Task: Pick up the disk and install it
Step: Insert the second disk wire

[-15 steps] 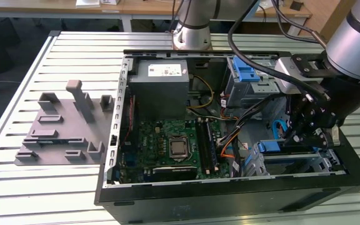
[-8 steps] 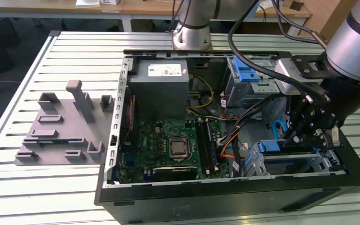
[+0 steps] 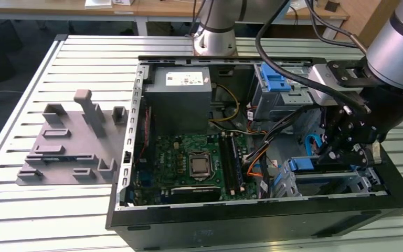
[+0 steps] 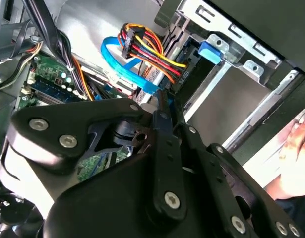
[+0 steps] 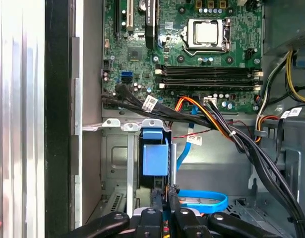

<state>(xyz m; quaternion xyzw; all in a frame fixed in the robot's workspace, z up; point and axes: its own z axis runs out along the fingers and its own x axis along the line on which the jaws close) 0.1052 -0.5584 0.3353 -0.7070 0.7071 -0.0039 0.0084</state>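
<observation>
1. the arm reaches down into the open pc case [image 3: 257, 220] at the exterior view's right, with the gripper [image 3: 336, 152] low over the drive bay near the case's front corner.
2. in the first wrist view the gripper [image 5: 163, 198] has its two dark fingers [image 5: 155, 201] drawn almost together, just a thin gap between them, pinching something narrow with a bit of blue in it. can't make out what that is, the linkage covers it.
3. the disk itself is hard to pin down. the blue plastic piece [image 5: 155, 156] sitting in the silver drive cage [image 5: 117, 163] right past the fingertips may be its carrier bracket, but no metal body or label shows, so can't say for sure it's the disk or whether it's seated.
4. in the second wrist view the black gripper linkage [image 4: 142, 173] blocks part of the bay, but a blue tab [image 4: 210, 51] at the cage edge, the black drive carrier, the silver rails and the open slot beside them still show.
5. a blue flat cable [image 5: 202, 201] loops beside the fingers, and a bundle of red, yellow and black wires [image 4: 147, 49] runs to a plug above the bay.
6. the motherboard [image 3: 187, 163] with a bare cpu in its socket [image 5: 207, 32] is in plain sight, and so is the grey box [image 3: 179, 97] with a white sticker at the case's far end.
7. a blurry hand [image 4: 298, 153] is cut off at the frame edge in the second wrist view, outside the case wall.
8. a grey fixture plate [image 3: 72, 147] sits on the slatted table [image 3: 33, 210] at the exterior view's left, right beside the case.
</observation>
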